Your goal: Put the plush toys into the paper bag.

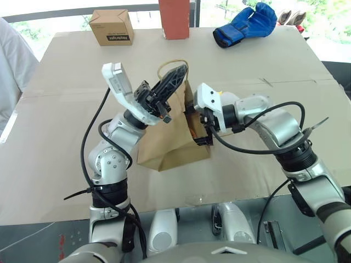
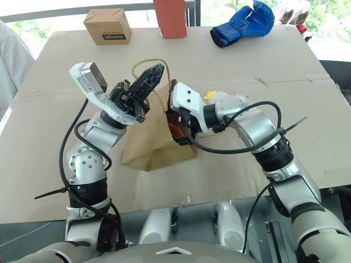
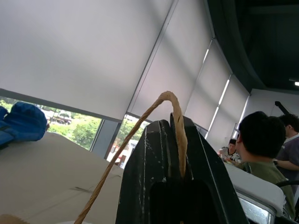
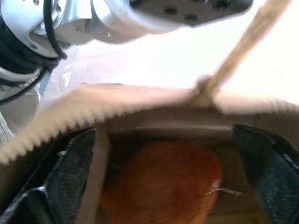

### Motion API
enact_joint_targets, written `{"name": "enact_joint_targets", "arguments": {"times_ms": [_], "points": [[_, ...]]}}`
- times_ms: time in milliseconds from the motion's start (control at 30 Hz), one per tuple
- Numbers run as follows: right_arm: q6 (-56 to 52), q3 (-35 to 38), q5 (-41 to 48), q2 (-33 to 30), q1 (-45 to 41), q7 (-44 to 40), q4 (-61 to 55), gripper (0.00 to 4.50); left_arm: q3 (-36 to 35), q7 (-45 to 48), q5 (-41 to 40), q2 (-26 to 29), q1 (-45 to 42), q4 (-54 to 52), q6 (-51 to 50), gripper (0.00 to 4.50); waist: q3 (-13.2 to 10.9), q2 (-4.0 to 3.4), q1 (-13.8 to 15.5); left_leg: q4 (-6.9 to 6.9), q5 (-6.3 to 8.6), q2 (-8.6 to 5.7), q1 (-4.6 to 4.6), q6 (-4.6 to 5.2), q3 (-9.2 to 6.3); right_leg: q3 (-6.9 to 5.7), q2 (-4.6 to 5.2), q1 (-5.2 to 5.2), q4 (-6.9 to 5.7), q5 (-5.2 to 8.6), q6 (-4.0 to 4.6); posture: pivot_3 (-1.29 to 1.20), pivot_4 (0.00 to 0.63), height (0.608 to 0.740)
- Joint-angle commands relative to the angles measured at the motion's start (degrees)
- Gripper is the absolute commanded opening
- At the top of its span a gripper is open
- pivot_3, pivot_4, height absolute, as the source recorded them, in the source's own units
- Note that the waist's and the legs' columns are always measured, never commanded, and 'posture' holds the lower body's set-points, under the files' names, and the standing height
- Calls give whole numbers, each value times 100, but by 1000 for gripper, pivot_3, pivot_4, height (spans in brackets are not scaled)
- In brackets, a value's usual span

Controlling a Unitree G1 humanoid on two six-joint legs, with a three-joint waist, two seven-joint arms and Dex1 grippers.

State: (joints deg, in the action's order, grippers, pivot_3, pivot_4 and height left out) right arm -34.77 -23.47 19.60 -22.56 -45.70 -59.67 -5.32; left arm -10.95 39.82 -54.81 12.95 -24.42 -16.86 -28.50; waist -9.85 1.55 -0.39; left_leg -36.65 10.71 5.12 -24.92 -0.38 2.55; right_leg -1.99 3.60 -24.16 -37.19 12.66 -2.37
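While pinching a twisted loop handle (image 1: 171, 61), left gripper (image 1: 176, 75) clamped tight over brown kraft paper bag (image 1: 170, 145). Just right of bag mouth, right gripper (image 4: 163, 154) spread wide around orange-brown plush toy (image 4: 161, 184) inside. Sits mid cardboard-covered table (image 1: 66, 137), bright windows behind.

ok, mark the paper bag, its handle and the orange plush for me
paper bag (image 1: 164, 148): left eye view, on its brown side panel.
bag handle (image 3: 175, 112): left wrist view, on the twisted loop.
orange plush toy (image 4: 163, 182): right wrist view, on its rounded body, inside the bag.
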Motion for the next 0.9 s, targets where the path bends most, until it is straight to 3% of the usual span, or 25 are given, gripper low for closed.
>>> {"name": "enact_joint_targets", "arguments": {"times_ms": [33, 133, 333, 400, 500, 733, 800, 900], "points": [[-286, 836, 344, -330, 48, 166, -586, 4377, -210, 58, 41, 223, 78, -194, 203, 0, 0, 0, 10, 1, 0, 0, -1, 0, 0, 0, 0, 0, 0, 0, 0, 0, 150, 714], [-726, 1767, 859, -635, 19, 394, -805, 4377, -354, -31, 404, 460, 189, -77, 448, 0, -4, -2, 20, 1, 0, 0, -2, 0, 2, 0, 1, -1, 3, -2, 3, 0, 150, 714], [-1080, 3015, 1203, -734, -238, 1304, -382, 4377, -671, -391, -49, 407, -80, -131, 447, 0, -4, -2, 31, 5, 0, 0, 0, 0, 2, 0, 1, 0, 8, 0, 1, 0, 150, 714], [-919, 2817, 639, -913, -265, 1636, 189, 4377, -696, -436, -85, 458, -74, -160, 430, 0, -4, -2, 29, 5, 0, 0, 0, 0, 3, 1, 1, 0, 10, 0, 2, 0, 150, 714], [-513, 1946, -214, -1068, -146, 1636, 1065, 4377, -716, -353, -68, 575, 163, -189, 402, 0, -3, -1, 14, 7, 0, 0, 2, 0, 10, 5, 2, 1, 15, -1, 4, 0, 150, 714], [1006, 1064, -1301, -417, -383, 1632, 3400, 4377, -777, -313, -102, 737, 459, -326, 385, 0, -7, -7, -42, 25, 0, 0, -3, 0, 11, 11, -4, -14, 17, -23, -4, 0, 150, 714], [1425, 1085, -1452, -330, -435, 1662, 3865, 3852, -793, -322, -117, 772, 524, -375, 392, 0, -7, -7, -32, 25, 0, 0, -11, 0, 12, 12, -4, -20, 18, -24, -5, 0, 150, 714], [1758, 1341, -1354, -471, -302, 1457, 3656, 2801, -792, -348, -130, 803, 572, -412, 414, 0, -8, -6, -8, 24, 0, -1, -16, 0, 13, 12, -3, -19, 24, -25, -6, 0, 150, 714]]}}
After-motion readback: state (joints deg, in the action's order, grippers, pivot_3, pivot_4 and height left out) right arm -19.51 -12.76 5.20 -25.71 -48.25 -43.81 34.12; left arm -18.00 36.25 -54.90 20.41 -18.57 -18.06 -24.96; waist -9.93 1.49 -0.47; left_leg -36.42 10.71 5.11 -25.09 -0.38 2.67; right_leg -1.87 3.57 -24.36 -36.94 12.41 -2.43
